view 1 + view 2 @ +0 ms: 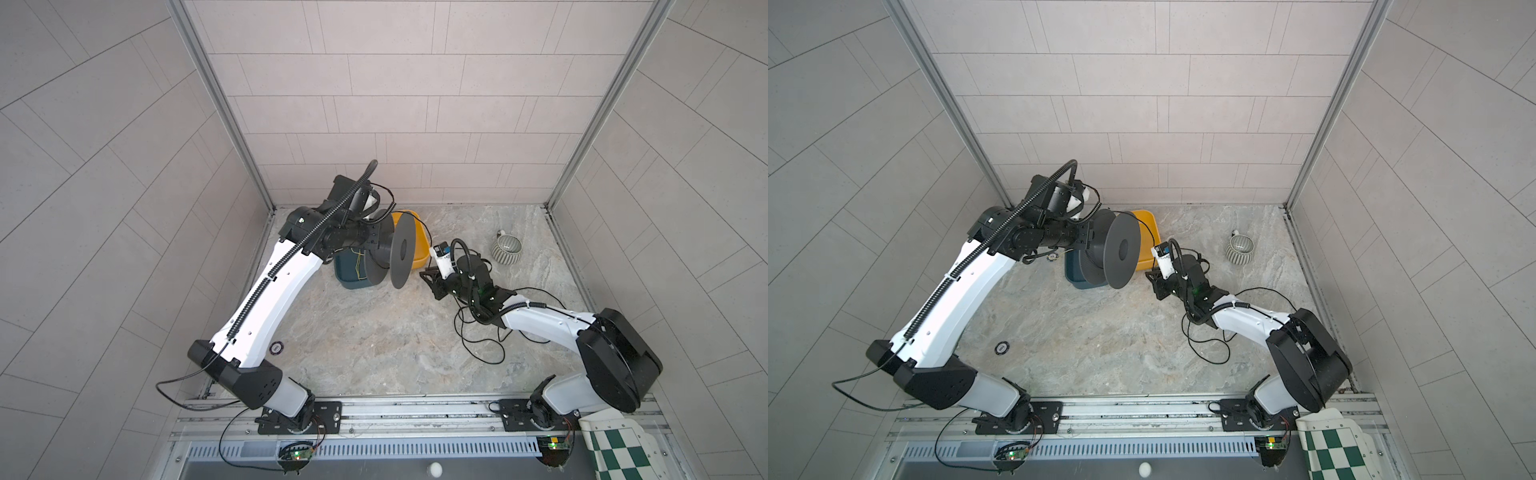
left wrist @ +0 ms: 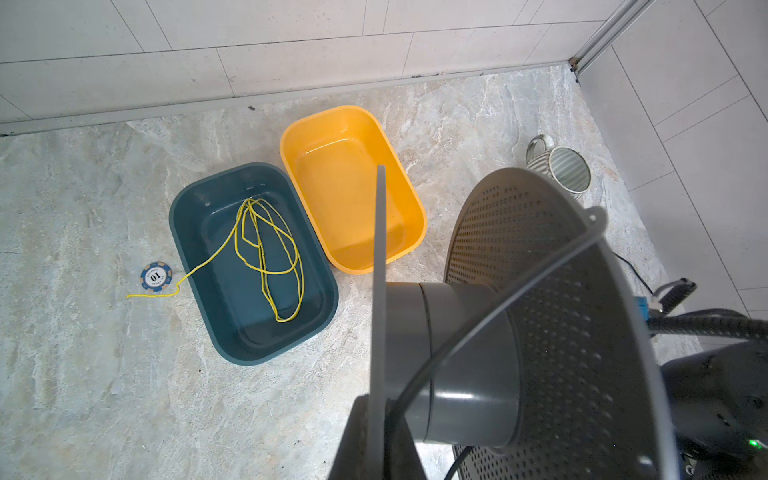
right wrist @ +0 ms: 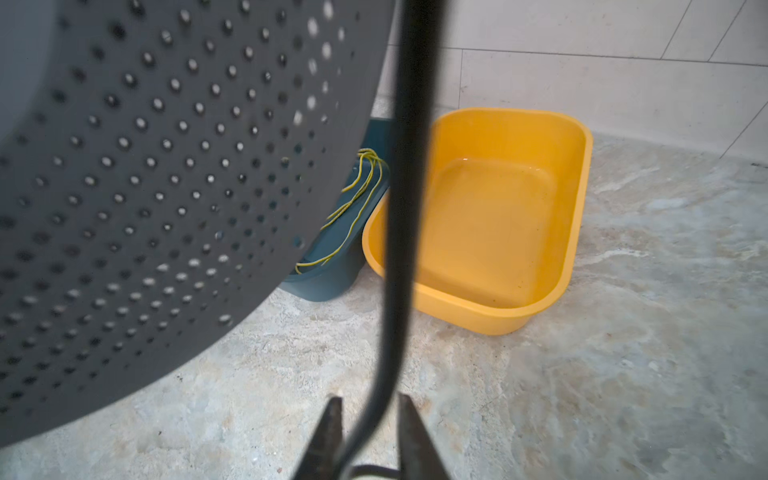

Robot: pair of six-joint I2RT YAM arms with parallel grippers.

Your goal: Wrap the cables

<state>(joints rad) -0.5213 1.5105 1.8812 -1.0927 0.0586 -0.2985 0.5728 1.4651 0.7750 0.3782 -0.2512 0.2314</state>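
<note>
Tiled grey walls boxed in a marble-patterned worktop (image 1: 353, 332). Near its front right corner the black cable (image 1: 478, 340), thin, limp and smooth, lay in loose loops beneath the right arm. It passed through the right tool (image 3: 368, 415), whose jaws sat narrow, pinching it, and led on leftward to the spool (image 1: 401, 251). The spool's long axis lay roughly level, running from the left tool (image 2: 378, 432), clamped on one flange's rim, toward the right tool. It was matte grey plastic: round perforated flanges, a smooth hub crossed by one strand. The right arm seemed nearer the slack. Behind stood a glossy yellow tub (image 2: 291, 141) and a teal tub (image 2: 178, 216)
</note>
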